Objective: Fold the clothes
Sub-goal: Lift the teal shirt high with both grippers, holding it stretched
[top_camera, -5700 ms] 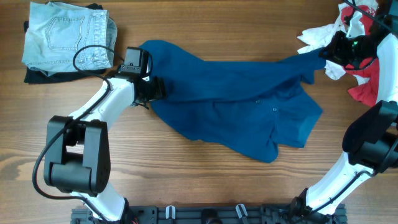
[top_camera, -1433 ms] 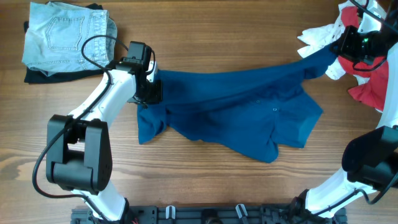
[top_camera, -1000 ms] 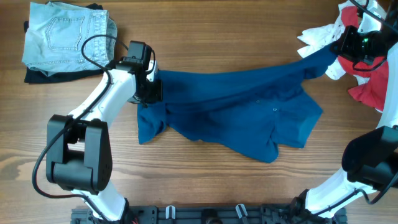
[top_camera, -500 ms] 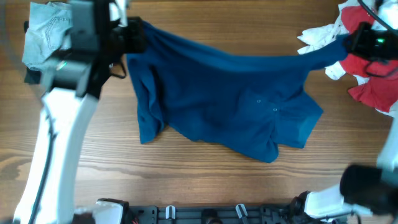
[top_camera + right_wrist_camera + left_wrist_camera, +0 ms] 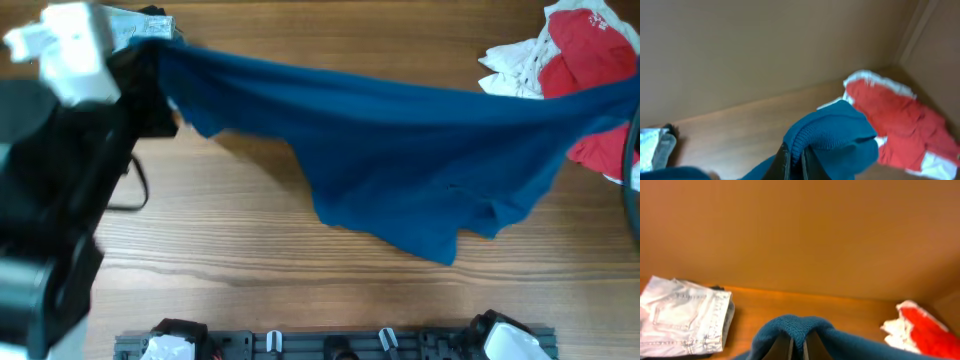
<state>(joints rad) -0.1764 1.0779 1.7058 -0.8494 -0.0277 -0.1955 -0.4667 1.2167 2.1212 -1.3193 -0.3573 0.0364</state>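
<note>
Blue shirt (image 5: 420, 150), hanging spread between left hand (image 5: 797, 348), right hand (image 5: 796, 162)

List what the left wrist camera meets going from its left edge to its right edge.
folded light jeans → dark blue shirt, bunched at the bottom centre → red and white clothes

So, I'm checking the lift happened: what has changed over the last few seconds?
Both arms rose, lifting most of the shirt off the table and stretching it between them. The left gripper closed on the shirt; the right gripper already pinched it and kept hold. The folded jeans and the red and white pile stayed put.
</note>
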